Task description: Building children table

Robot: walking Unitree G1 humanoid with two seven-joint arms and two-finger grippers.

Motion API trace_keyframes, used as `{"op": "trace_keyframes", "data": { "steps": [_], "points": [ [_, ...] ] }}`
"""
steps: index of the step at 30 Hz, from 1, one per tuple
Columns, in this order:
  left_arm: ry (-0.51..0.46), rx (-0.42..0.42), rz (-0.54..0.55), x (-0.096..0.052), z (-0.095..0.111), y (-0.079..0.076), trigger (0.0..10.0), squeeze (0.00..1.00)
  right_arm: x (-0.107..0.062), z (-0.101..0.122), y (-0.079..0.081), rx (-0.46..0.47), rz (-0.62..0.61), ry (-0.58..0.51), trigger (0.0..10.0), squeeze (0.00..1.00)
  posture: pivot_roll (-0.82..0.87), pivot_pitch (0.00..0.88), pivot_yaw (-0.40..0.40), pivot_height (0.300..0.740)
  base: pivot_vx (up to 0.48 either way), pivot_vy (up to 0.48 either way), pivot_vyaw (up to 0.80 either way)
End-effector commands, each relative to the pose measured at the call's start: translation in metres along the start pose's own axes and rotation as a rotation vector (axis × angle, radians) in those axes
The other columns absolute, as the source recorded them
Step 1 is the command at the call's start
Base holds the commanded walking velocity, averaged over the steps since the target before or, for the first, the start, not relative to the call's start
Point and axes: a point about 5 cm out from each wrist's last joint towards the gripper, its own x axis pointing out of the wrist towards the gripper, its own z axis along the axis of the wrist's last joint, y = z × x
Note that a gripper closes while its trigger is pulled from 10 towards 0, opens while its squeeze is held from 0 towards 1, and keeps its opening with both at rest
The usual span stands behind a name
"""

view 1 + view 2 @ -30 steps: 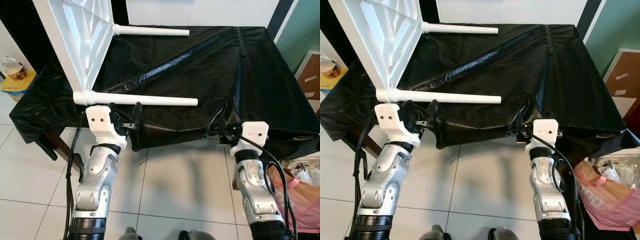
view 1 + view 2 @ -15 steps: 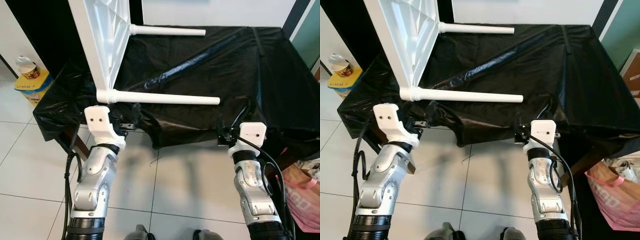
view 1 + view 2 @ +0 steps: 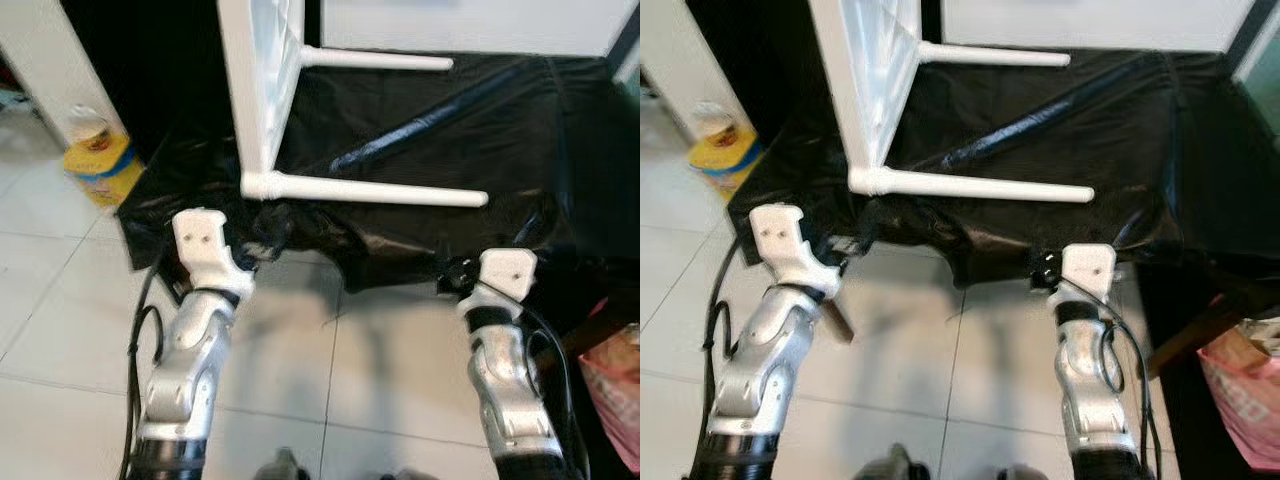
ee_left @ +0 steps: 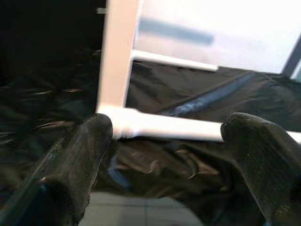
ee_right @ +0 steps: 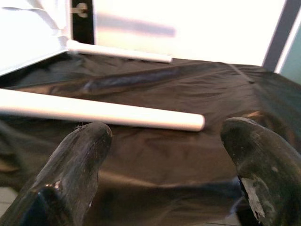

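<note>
Two grippers, left [image 4: 164,155] and right [image 5: 164,160], hang spread and empty at the near edge of the black-draped surface [image 3: 480,130], where the white table [image 3: 265,90] stands on its side with legs pointing right, the view having swung since earlier, a yellow container [image 3: 100,160] on the tiled floor [image 3: 60,290] beyond.

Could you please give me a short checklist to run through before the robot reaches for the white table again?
1. Left gripper open, nothing between its fingers: ok.
2. Right gripper open and empty: ok.
3. White table lies on its side on the black cloth: ok.
4. Near leg seated at the corner: looks joined, tightness cannot tell.
5. Far leg attached: looks joined, tightness cannot tell.
6. Both grippers short of the cloth edge, not touching the table: ok.
</note>
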Motion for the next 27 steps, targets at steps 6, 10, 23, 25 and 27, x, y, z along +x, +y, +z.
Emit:
{"op": "trace_keyframes", "data": {
  "steps": [6,10,23,25,27],
  "points": [
    [0.008,0.022,-0.032,-0.0004,-0.0002,-0.0046,10.0,0.00,-0.0004,-0.0006,-0.0047,-0.013,-0.016,-0.001,10.0,0.00,0.06,0.093,0.035,0.740,0.000,0.000,0.00],
    [0.013,0.025,-0.047,-0.0003,-0.0005,-0.0062,10.0,0.00,-0.0008,-0.0007,-0.0042,-0.013,-0.015,-0.001,10.0,0.00,0.06,0.089,0.035,0.740,0.000,0.000,0.00],
    [0.022,0.018,-0.064,-0.0023,-0.0033,-0.0081,10.0,0.00,-0.0009,-0.0013,-0.0064,-0.021,-0.013,0.000,10.0,0.00,0.06,0.081,0.031,0.740,0.000,0.000,0.00],
    [0.022,0.015,-0.065,-0.0025,-0.0037,-0.0086,10.0,0.00,-0.0014,-0.0016,-0.0066,-0.023,-0.009,0.001,10.0,0.00,0.06,0.080,0.030,0.740,0.000,0.000,0.00],
    [0.022,0.014,-0.065,-0.0027,-0.0038,-0.0088,10.0,0.00,-0.0016,-0.0016,-0.0067,-0.023,-0.008,0.001,10.0,0.00,0.06,0.079,0.029,0.740,0.000,0.000,0.00]
  ]
}}
